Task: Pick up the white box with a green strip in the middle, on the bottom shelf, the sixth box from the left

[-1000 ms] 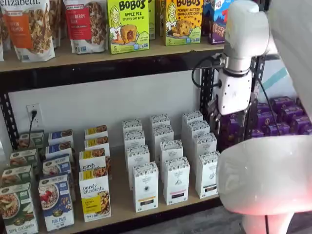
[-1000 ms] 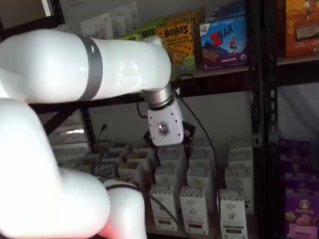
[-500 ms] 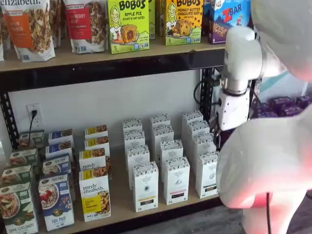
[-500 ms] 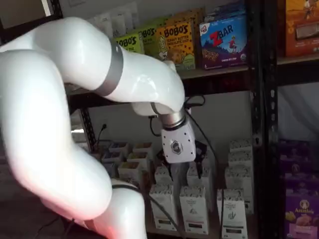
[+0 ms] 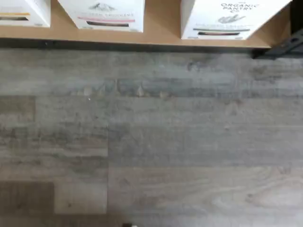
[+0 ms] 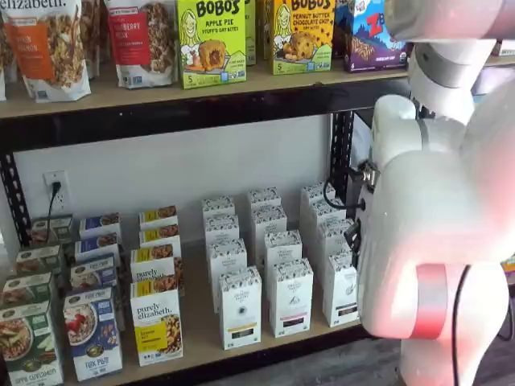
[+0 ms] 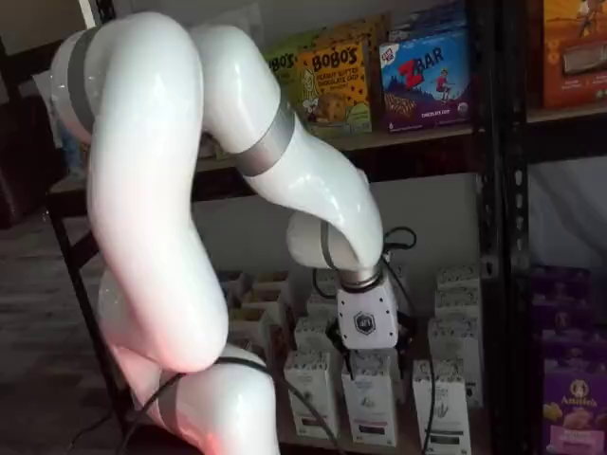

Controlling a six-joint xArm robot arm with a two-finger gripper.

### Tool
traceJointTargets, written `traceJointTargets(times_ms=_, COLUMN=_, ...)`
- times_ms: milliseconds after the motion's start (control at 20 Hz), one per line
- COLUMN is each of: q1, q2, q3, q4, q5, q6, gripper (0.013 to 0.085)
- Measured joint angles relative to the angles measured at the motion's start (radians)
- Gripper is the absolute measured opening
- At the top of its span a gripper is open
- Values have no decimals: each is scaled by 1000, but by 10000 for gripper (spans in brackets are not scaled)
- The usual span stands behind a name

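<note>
The white box with a green strip (image 6: 340,288) stands at the right end of the front row on the bottom shelf (image 6: 199,322), partly behind my arm. It also shows in a shelf view (image 7: 441,409) and in the wrist view (image 5: 227,19), where its dark-green strip sits near the board's front edge (image 5: 161,28). My gripper (image 7: 364,354) hangs low over the floor, in front of the front row of white cartons, left of that box. Its white body shows, but the fingers are not plain, so I cannot tell whether it is open. It holds nothing that I can see.
Like cartons with a pink strip (image 6: 290,296) and a yellowish strip (image 6: 240,307) stand left of it, with more rows behind. Purely Elizabeth boxes (image 6: 155,322) are further left. A black upright (image 7: 493,237) and purple boxes (image 7: 574,408) are on the right. Grey plank floor (image 5: 151,142) lies below.
The arm has swung down and forward. The gripper has dropped from mid-height by the upright to just in front of the front row of white cartons.
</note>
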Motion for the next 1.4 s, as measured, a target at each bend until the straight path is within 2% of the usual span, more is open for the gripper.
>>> traceJointTargets(times_ms=100, q1=-2, q2=61, q3=-15, q4=55, q5=-57, q6=-50, gripper=850)
traceJointTargets(times_ms=150, q1=-1, q2=90, q3=-24, q4=66, q5=-77, q6=-58, gripper=850)
traceJointTargets(times_ms=250, q1=5, q2=148, q3=-43, q4=69, q5=-120, q6=-57, gripper=850)
traceJointTargets(times_ms=350, q1=12, q2=197, q3=-61, q4=52, q5=-155, q6=-34, gripper=850)
traceJointTargets(times_ms=700, q1=35, q2=373, q3=-157, q4=37, q5=-226, q6=2, gripper=850)
traceJointTargets(times_ms=900, q1=24, q2=452, q3=-229, q4=-57, q5=-245, q6=81, gripper=850)
traceJointTargets(times_ms=1150, q1=14, q2=549, q3=-336, q4=-76, q5=-224, q6=89, gripper=850)
traceJointTargets(times_ms=1400, q1=0, q2=654, q3=-442, q4=-134, q5=-242, q6=131, gripper=850)
